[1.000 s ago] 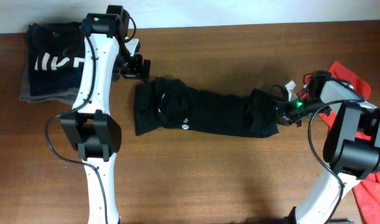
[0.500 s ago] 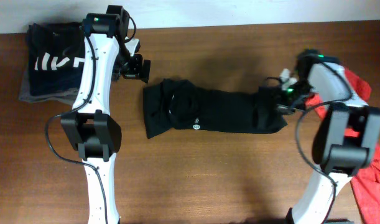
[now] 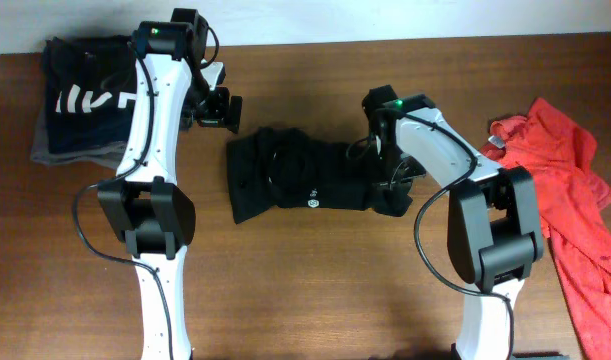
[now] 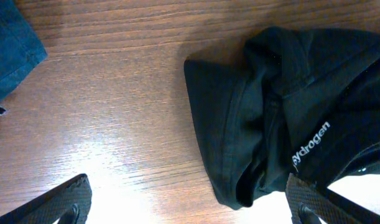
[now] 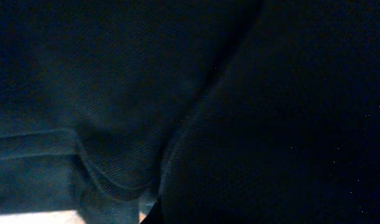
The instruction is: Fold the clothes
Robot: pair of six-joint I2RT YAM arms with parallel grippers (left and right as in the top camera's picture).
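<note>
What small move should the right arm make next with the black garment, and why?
Probably carry the held end leftward across the garment. The right fingers, shut on the black garment, hold its end over the right part, well short of the left edge.

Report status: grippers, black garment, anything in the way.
Left gripper open, hovering by black garment left end. Right gripper shut on its right end, doubled toward middle. Orange-red shirt apart, far right; nothing blocking.

The left arm (image 3: 145, 110) and right arm (image 3: 437, 148) have white links and black joint housings. A green light (image 3: 157, 30) glows on each. Black cables (image 3: 83, 225) trail alongside.
</note>
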